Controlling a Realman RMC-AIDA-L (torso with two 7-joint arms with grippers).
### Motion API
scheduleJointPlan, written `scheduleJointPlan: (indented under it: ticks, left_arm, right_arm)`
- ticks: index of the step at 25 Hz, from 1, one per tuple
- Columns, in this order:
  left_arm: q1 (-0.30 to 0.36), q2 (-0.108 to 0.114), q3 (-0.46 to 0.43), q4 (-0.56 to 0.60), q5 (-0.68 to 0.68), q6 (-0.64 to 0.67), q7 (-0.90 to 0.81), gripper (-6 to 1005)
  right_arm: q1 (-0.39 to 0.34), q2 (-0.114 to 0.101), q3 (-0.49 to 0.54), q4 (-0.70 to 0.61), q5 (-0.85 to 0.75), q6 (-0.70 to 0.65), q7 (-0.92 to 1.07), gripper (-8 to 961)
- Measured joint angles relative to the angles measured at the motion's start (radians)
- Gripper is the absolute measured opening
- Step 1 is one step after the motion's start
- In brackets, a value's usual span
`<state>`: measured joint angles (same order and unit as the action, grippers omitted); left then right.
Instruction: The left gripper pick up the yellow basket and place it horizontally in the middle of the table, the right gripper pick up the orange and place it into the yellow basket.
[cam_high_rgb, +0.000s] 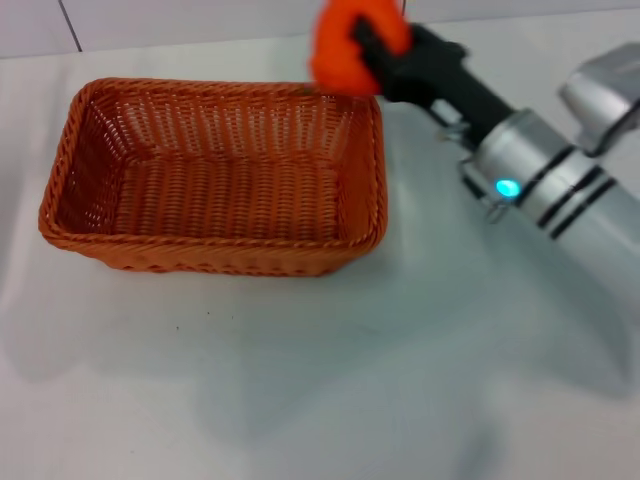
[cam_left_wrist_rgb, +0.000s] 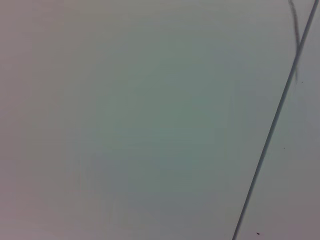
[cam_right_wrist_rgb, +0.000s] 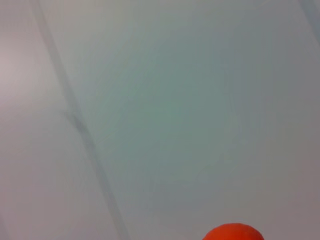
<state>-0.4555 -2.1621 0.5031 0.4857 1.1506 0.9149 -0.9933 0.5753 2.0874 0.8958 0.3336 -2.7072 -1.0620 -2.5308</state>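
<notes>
Bare tabletop (cam_high_rgb: 300, 400) in foreground. Right pincer (cam_high_rgb: 372, 52), clamped on the orange (cam_high_rgb: 340, 50), holds it in the air above the basket's (cam_high_rgb: 215, 180) far right corner; the basket lies lengthwise at the back left of the tabletop. Left pincer not visible.

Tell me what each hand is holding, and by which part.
The right hand is shut on the orange, gripping its right side, raised near the far right corner of the yellow basket. The left hand is out of view.
</notes>
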Motion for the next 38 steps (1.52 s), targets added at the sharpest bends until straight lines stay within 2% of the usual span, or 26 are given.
scheduleJointPlan:
  ticks: [9,14,22,27,34,38]
  left_arm:
    - [0.000,0.000,0.000,0.000,0.000,-0.002,0.001,892]
    - [-0.001,0.000,0.000,0.001,0.000,-0.002,0.001,892]
    - [-0.001,-0.002,0.000,0.000,0.000,-0.001,0.001,891]
    - [0.001,-0.002,0.000,-0.001,0.000,0.001,0.001,892]
    - [0.001,-0.002,0.000,-0.001,0.000,0.000,0.001,892]
    - [0.001,-0.002,0.000,-0.004,0.000,0.000,0.001,891]
  right_arm:
    - [0.077,0.009,-0.173,0.068,0.000,0.032,0.003,326]
    - [0.080,0.008,-0.180,0.069,0.000,0.038,0.014,289]
    - [0.076,0.007,-0.177,0.067,0.003,0.033,0.072,332]
    - [0.081,0.006,-0.181,0.061,0.000,0.037,0.089,590]
    - [0.074,0.006,-0.163,0.060,0.006,0.031,0.082,827]
    - [0.065,0.010,-0.105,0.058,0.007,0.029,-0.008,944]
